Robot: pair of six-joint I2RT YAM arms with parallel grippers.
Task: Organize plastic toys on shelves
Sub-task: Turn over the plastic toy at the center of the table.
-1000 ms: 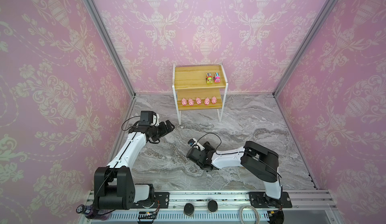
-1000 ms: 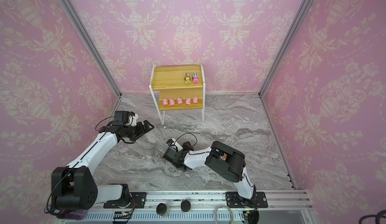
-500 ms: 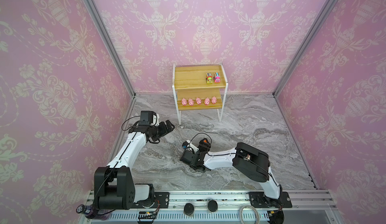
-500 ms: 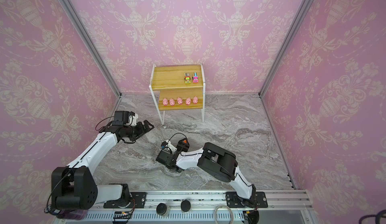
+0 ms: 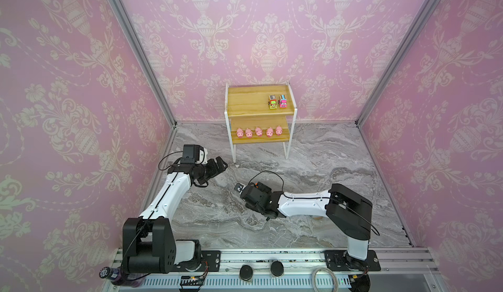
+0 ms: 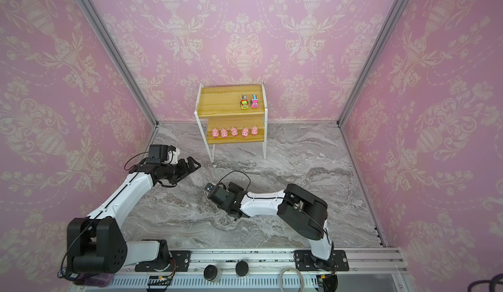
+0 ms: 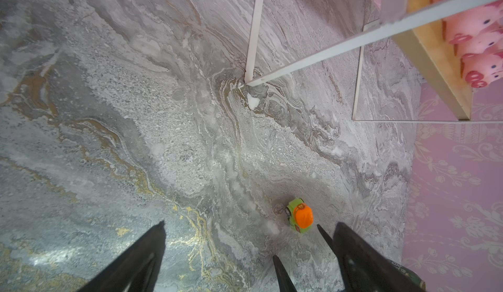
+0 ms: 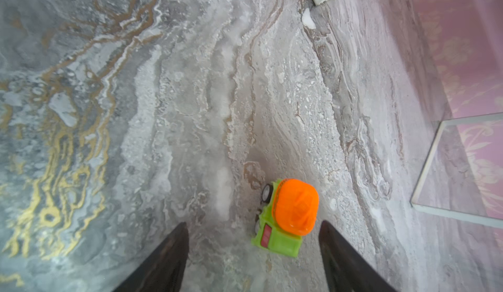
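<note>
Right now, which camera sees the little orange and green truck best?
The right wrist view: the orange-green toy truck is close and sharp on the marble floor. The left wrist view shows it small. In both top views I cannot make it out.

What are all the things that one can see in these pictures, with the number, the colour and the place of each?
rack: one, yellowish boards and white frame, at the back wall
pigs: five, pink, in a row on the rack's lower board
brown-green truck: one, on the upper board
pink-blue truck: one, on the upper board, beside the brown-green truck
orange-green truck: one, on the tabletop in front of the rack
tabletop: one, grey marble pattern
walls: three, pink patterned
bottle: one, dark purple, by the left arm's base, partly hidden
left arm: one, white and black, jaws open and empty
right arm: one, white and black, jaws open on both sides of the orange-green truck
</note>
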